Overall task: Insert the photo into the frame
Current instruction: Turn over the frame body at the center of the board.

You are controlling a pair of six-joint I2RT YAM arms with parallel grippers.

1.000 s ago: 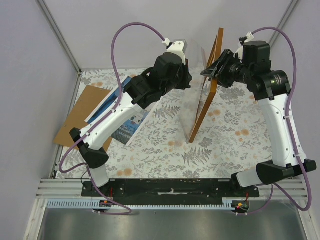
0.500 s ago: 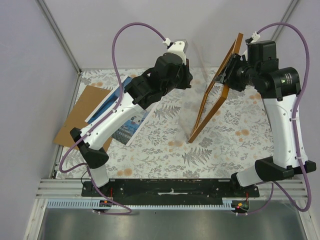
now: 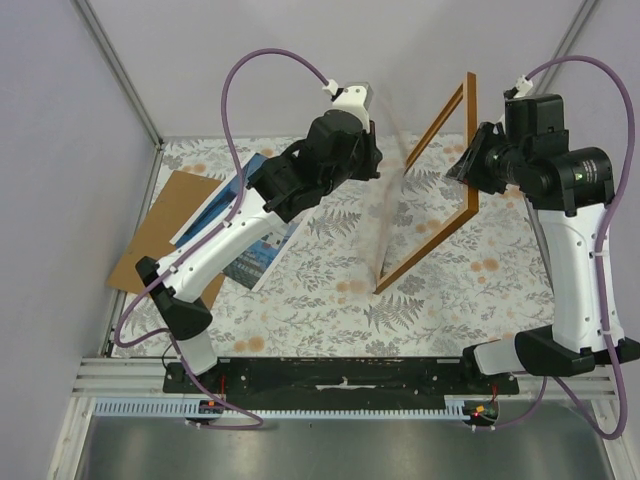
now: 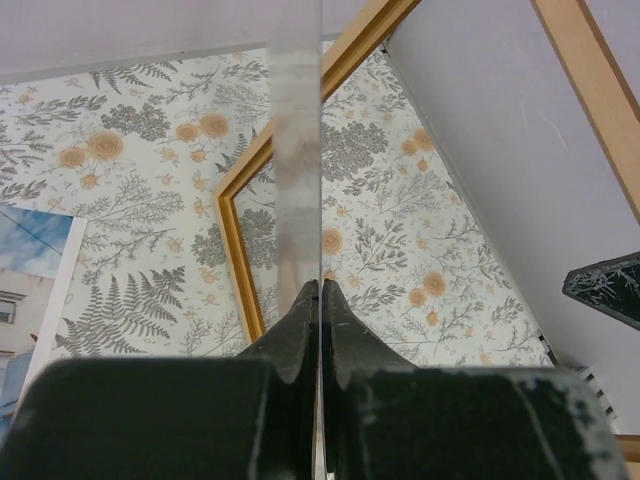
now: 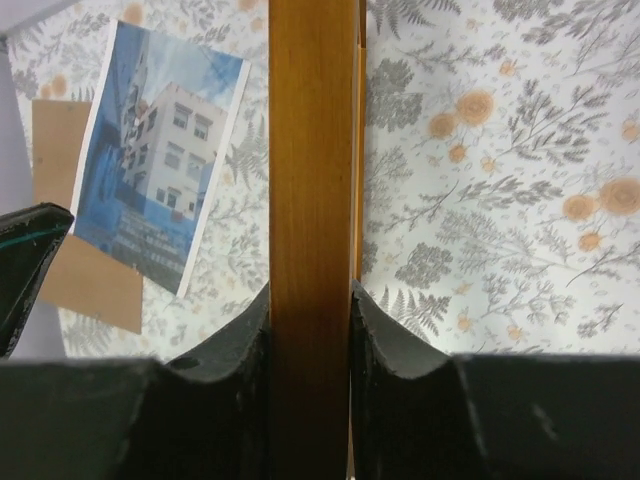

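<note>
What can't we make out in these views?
photo: top view, left arm covers its middle; left wrist view cuts it at the edge.
clear pane: edge-on in the left hand; outline too faint in the top view.
frame: right wrist view shows one rail in the right hand; the rest is cut off.

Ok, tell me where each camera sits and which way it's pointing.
Top external: fixed above and behind the bases, looking down on the floral table; both arms show.
Left wrist: on the left arm, looking along the left end effector, shut on a clear pane seen edge-on.
Right wrist: looking down past the right end effector, shut on the frame rail.
Shared: both wrist views show the frame and the photo.
</note>
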